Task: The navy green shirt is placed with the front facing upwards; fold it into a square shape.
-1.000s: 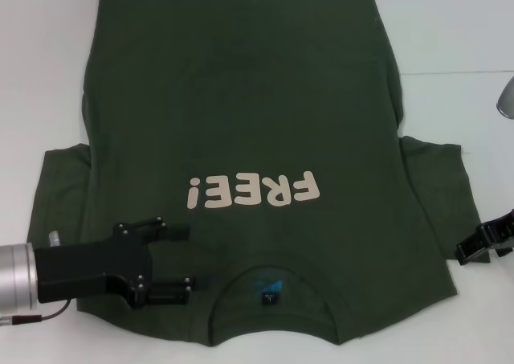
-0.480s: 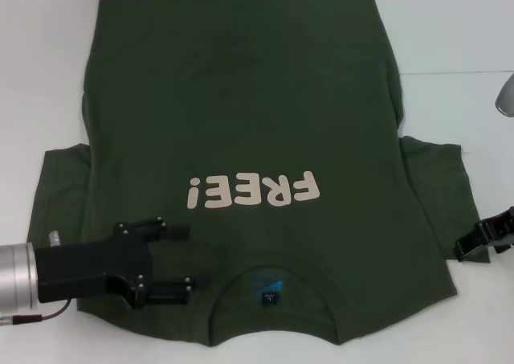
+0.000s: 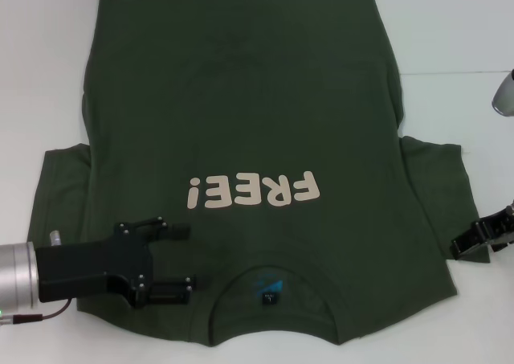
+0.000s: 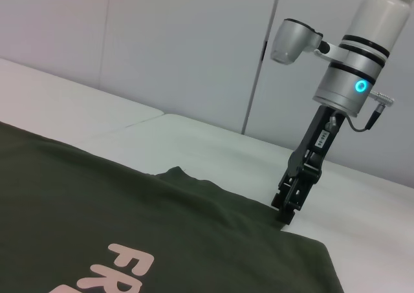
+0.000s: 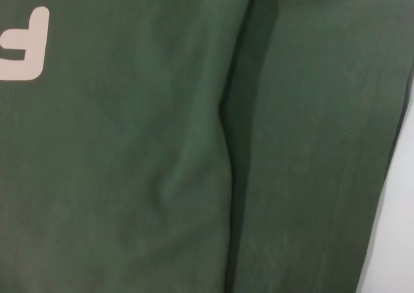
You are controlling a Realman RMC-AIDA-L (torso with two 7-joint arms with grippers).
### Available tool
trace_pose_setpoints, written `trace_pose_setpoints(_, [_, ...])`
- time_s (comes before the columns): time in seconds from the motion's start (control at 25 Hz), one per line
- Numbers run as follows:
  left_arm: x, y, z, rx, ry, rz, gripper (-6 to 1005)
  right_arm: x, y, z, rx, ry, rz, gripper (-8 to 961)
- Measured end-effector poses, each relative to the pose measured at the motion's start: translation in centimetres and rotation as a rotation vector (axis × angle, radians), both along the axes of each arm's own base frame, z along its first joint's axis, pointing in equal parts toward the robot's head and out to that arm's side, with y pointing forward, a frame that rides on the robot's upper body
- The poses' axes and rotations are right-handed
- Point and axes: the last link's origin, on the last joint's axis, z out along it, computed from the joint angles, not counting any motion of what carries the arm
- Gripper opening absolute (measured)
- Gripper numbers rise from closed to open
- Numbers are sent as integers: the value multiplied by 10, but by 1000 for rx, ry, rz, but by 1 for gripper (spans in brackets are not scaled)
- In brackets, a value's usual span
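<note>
Shirt (image 3: 241, 123) is laid flat; left claw (image 3: 181, 255) is held open over the shoulder, right claw (image 3: 464, 245) at sleeve hem, also open.

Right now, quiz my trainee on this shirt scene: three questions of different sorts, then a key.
1. True or false: the navy green shirt lies spread flat with its lettering facing up.
2. Which gripper is over the shoulder area beside the collar? A) left gripper B) right gripper
3. Fill in: the right gripper sits at the edge of the shirt's ____ on the robot's right.

Key: 1 true; 2 A; 3 sleeve.
</note>
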Motion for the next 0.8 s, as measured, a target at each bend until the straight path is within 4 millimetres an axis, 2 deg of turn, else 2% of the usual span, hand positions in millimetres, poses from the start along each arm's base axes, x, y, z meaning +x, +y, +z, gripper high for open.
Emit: trace_pose_setpoints(0.8, [-1, 0, -1, -8, 10, -2, 887, -1, 3, -7, -8, 1, 4, 733])
